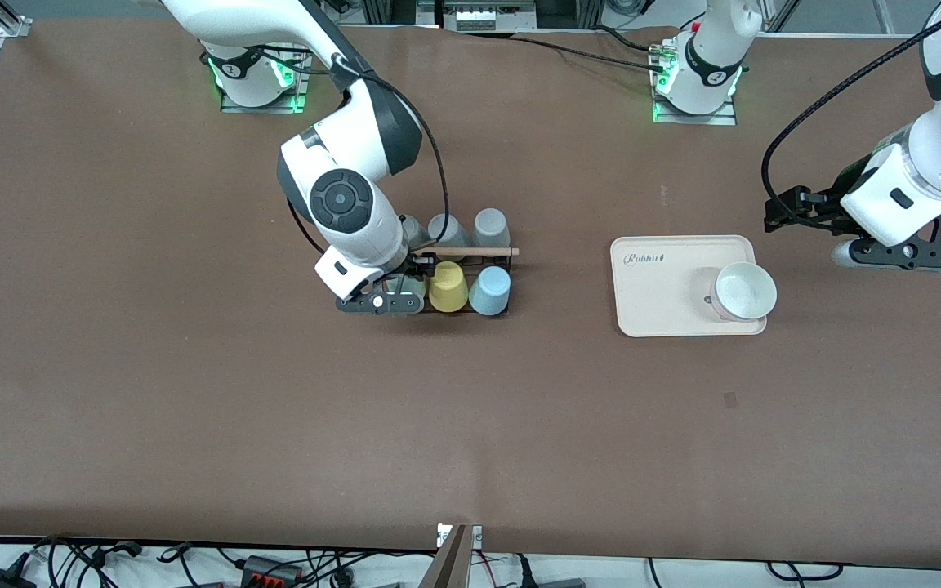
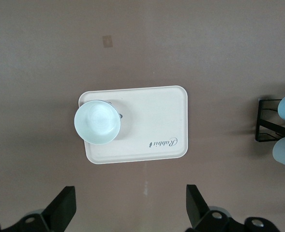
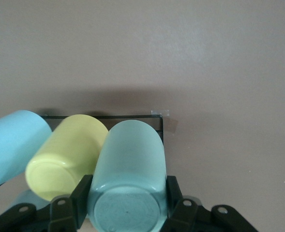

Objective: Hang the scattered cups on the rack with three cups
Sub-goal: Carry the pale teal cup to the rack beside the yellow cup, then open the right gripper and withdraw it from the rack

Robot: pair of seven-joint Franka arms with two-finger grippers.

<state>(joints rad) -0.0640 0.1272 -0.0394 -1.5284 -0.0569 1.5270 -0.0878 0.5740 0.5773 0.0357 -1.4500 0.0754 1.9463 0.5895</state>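
The right arm covers most of the mint cup [image 1: 412, 286] on the rack [image 1: 497, 263]. The right wrist view's edge cuts off the blue cup [image 3: 9, 145].

The front view looks down from high across the bench [image 1: 193, 408], taking in the rack [image 1: 470, 255]. The right wrist camera sits close above that rack [image 3: 103, 116]; the left wrist camera looks down on the tray [image 2: 152, 121] beside it, sharing the rack's [image 2: 265, 121] end.
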